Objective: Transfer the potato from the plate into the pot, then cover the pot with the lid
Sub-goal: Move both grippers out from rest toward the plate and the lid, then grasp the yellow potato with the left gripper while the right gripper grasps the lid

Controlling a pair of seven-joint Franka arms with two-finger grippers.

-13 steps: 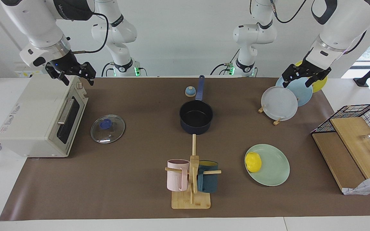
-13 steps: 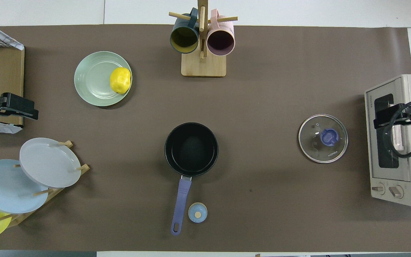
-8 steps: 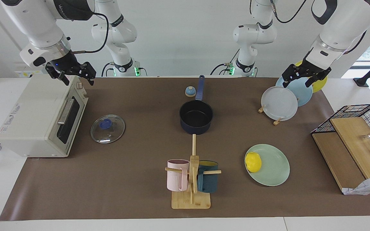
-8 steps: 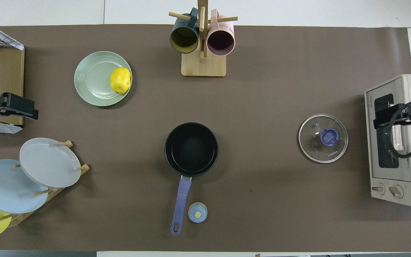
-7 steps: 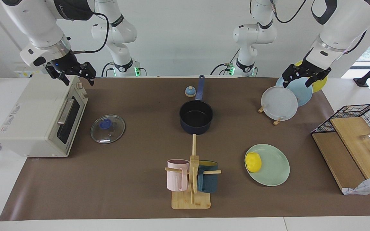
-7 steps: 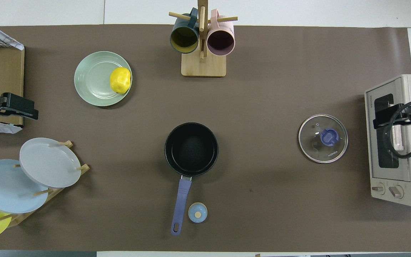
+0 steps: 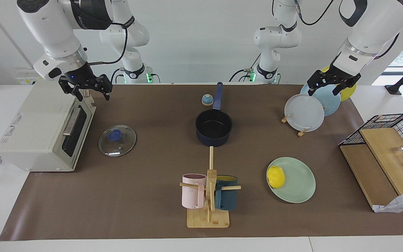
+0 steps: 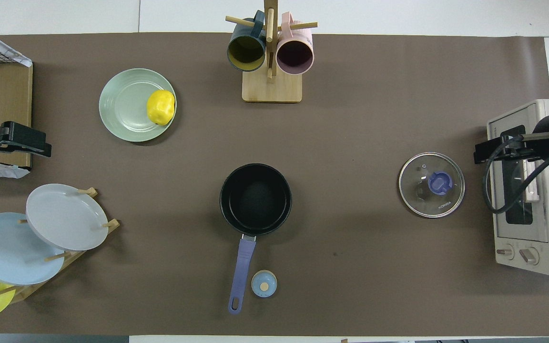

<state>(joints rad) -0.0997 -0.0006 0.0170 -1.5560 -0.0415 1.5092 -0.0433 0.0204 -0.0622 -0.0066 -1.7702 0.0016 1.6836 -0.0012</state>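
Observation:
The yellow potato (image 7: 276,176) (image 8: 160,106) lies on the mint-green plate (image 7: 298,182) (image 8: 123,107), at the edge facing the mug stand. The navy pot (image 7: 213,127) (image 8: 255,199) stands mid-table, empty, with its handle toward the robots. The glass lid (image 7: 117,140) (image 8: 432,186) lies flat on the mat in front of the toaster oven. My right gripper (image 7: 89,93) (image 8: 483,153) is open and empty, up over the oven's front top edge. My left gripper (image 7: 323,89) (image 8: 41,145) is open and empty, raised over the upright plates.
A toaster oven (image 7: 44,126) stands at the right arm's end. A mug stand (image 7: 208,196) with two mugs is farther from the robots than the pot. A small bell (image 7: 207,100) sits beside the pot handle. A plate rack (image 7: 306,112) and a wire basket with boards (image 7: 387,147) stand at the left arm's end.
My right gripper has moved from over the oven's top toward the middle of the table, now over the oven's front edge. The left arm has not moved.

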